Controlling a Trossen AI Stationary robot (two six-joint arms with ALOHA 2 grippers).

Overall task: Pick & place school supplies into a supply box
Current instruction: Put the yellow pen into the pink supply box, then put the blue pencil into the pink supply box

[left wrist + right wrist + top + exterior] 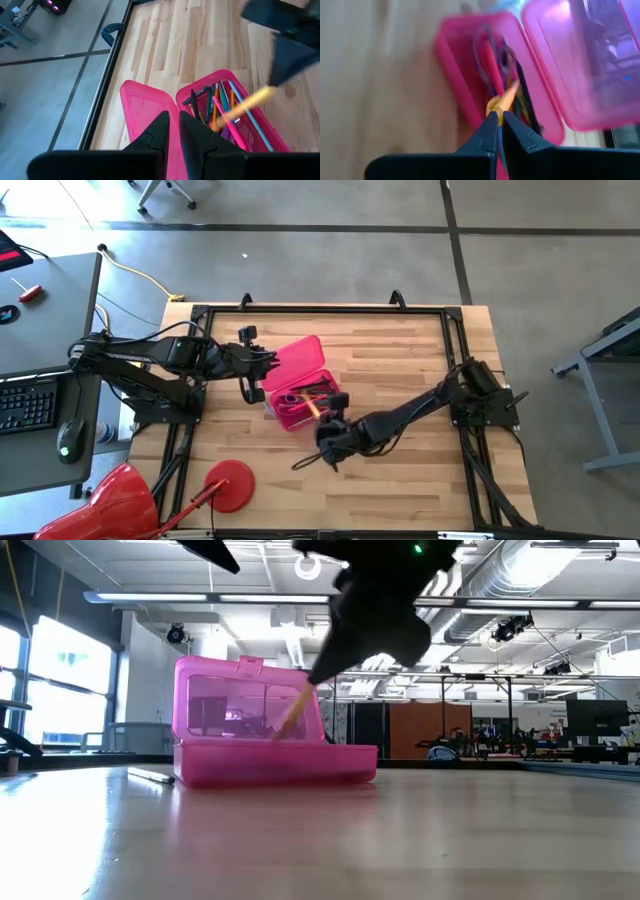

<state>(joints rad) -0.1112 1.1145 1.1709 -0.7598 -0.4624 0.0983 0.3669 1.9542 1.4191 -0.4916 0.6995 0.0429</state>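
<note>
Yellow pencil pinched in right claw, tip over the open supply box.

A light wooden table with a black frame stands on a grey concrete floor crossed by dark seams; a grey desk at one side carries a keyboard and a mouse; beyond, tall bright windows, ceiling strip lights and exposed ducts fill the hall.
</note>
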